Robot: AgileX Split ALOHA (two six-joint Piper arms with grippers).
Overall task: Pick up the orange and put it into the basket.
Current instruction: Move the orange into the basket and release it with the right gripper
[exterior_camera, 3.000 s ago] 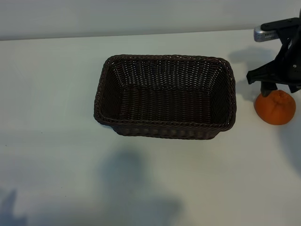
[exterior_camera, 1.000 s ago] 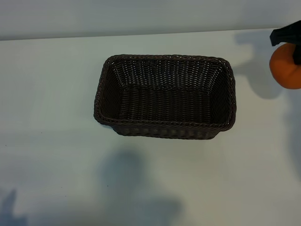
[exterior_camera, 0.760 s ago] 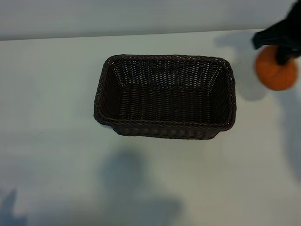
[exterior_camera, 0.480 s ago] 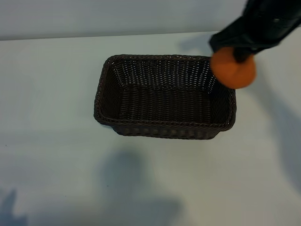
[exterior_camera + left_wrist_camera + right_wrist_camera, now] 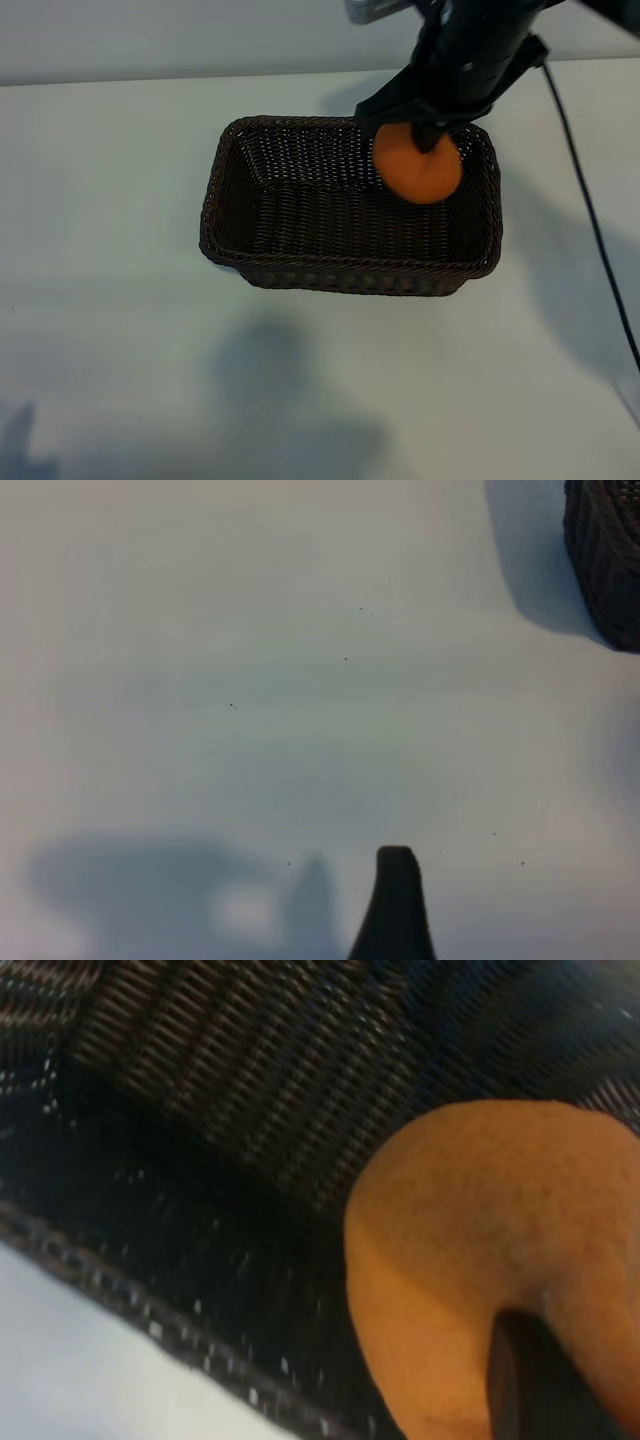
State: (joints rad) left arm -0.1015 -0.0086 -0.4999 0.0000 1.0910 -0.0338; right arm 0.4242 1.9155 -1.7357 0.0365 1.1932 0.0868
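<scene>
Right claw [image 5: 418,140] clamped on the orange [image 5: 418,165], hanging over the basket [image 5: 350,272].
The orange hangs above the basket's right half, clear of the weave; the basket sits on the white bench [image 5: 110,260]. Left claw [image 5: 395,905] stands wide open and empty over bare bench, off beside the basket.

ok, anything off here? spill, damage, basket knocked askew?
Nothing stands out. The basket sits flat and square on the table, weave intact, nothing inside yet. The right gripper holds the orange over the basket's right half. The left gripper hangs over bare table beside the basket.
</scene>
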